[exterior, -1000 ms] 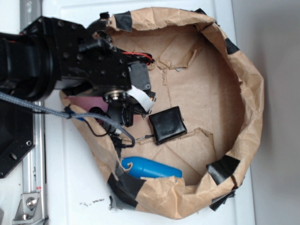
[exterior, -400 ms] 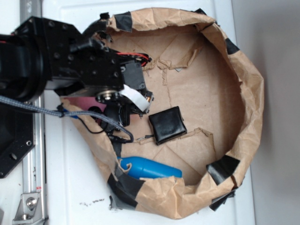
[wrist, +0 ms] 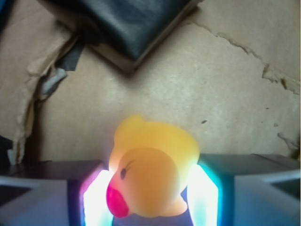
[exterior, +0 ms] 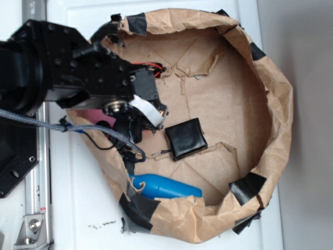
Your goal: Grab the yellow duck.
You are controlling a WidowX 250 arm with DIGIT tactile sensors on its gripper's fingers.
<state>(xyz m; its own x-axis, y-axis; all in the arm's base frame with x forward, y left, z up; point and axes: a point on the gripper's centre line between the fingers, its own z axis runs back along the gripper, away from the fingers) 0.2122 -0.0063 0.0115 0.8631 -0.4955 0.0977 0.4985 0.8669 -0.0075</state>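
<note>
duck point(wrist: 153, 169) yellow, beak pinkish-red | pouch point(exterior: 186, 138) black | bottle point(exterior: 167, 186) blue | paper point(exterior: 234, 94) brown, seemingly plain

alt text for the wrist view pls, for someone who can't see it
A yellow duck with a pinkish-red beak sits between the two lit fingers of the gripper, which press against its sides. Behind it lies brown paper, torn in places, with a black pouch at the top edge.

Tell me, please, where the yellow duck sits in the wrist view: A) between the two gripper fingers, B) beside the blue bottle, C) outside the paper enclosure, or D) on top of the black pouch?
A: the yellow duck sits between the gripper fingers, which flank both its sides, while the black pouch lies apart beyond it.
</note>
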